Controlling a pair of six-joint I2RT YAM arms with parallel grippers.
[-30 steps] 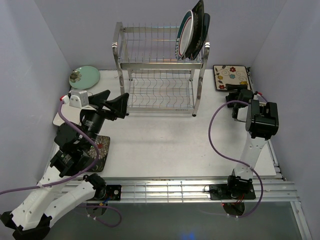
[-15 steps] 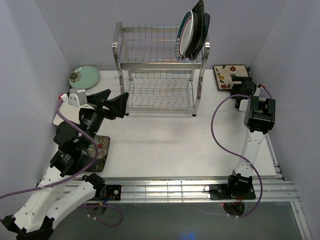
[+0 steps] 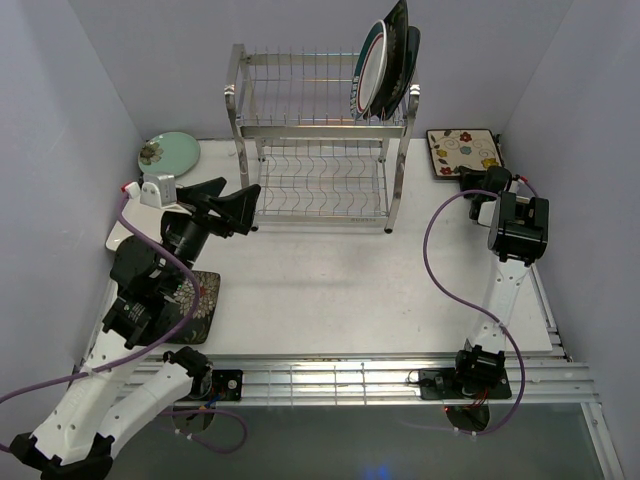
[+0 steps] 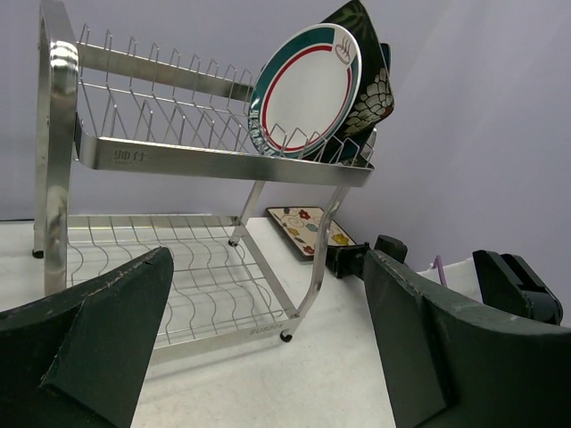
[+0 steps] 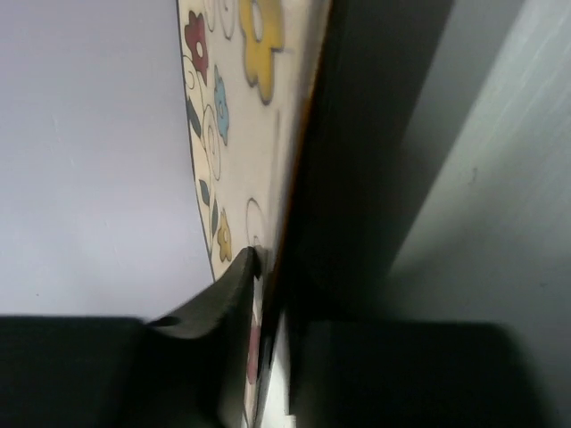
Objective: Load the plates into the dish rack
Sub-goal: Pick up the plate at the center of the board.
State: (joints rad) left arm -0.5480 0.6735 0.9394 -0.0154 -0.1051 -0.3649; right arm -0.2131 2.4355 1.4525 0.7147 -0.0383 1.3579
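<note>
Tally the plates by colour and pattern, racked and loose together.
Pale green round plate: 1
Cream flowered square plate: 1
Dark floral square plates: 2
White teal-rimmed round plate: 1
White rectangular plate, mostly hidden: 1
Dark plain plate, looks teal: 1
Total: 7

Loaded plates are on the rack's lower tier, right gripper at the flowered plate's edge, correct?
No. The loaded plates stand on the rack's upper tier, at its right end; the left wrist view shows it. The right gripper is at the flowered plate's edge.
</note>
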